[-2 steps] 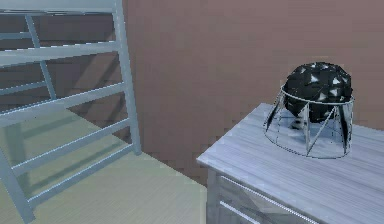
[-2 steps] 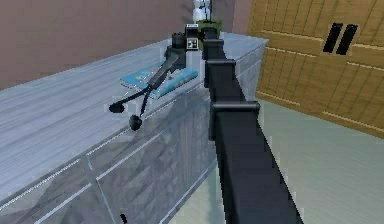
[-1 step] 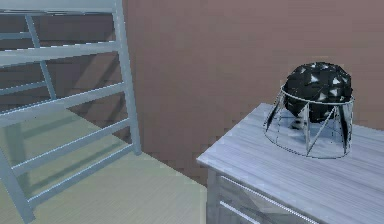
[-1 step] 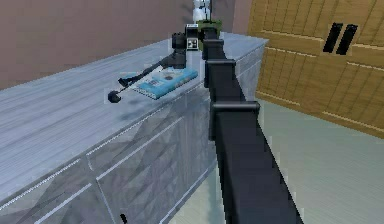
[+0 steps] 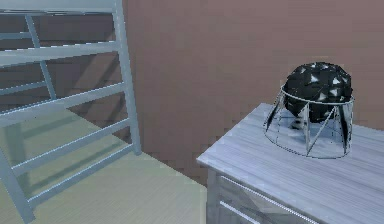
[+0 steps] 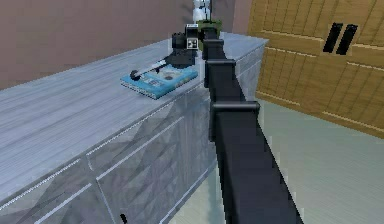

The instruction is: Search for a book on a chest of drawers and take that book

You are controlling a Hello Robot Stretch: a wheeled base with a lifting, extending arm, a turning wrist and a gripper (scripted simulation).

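Search part looks done; the taking step is in hand.

Arm side view: the book (image 6: 152, 80), teal cover, lies flat on the worktop of the chest of drawers (image 6: 120, 150), at about 10 o'clock from the view's centre. The arm (image 6: 235, 130) reaches out over the worktop. The gripper (image 6: 172, 68) sits at the book's 3 o'clock end. Whether it is over the book or touching it, I cannot tell. I also cannot tell the state of the fingers. Since the book rests on the surface right at them, I cannot tell whether anything is held.

Next move, as I judge it: get a sure hold on a thin, flat cover, then lift straight up until the book hangs clear of the worktop. The risk is the book sliding along the smooth top instead of coming up.

Views compared:
- Arm side view gives the book, arm and gripper, plus a wooden door (image 6: 320, 60) at 2 o'clock.
- Forward view gives a wire cage (image 5: 312, 108) around a black spiky ball at 3 o'clock on a worktop corner, probably the same chest. A pale blue ladder frame (image 5: 70, 100) stands at 9 o'clock against a brown wall.
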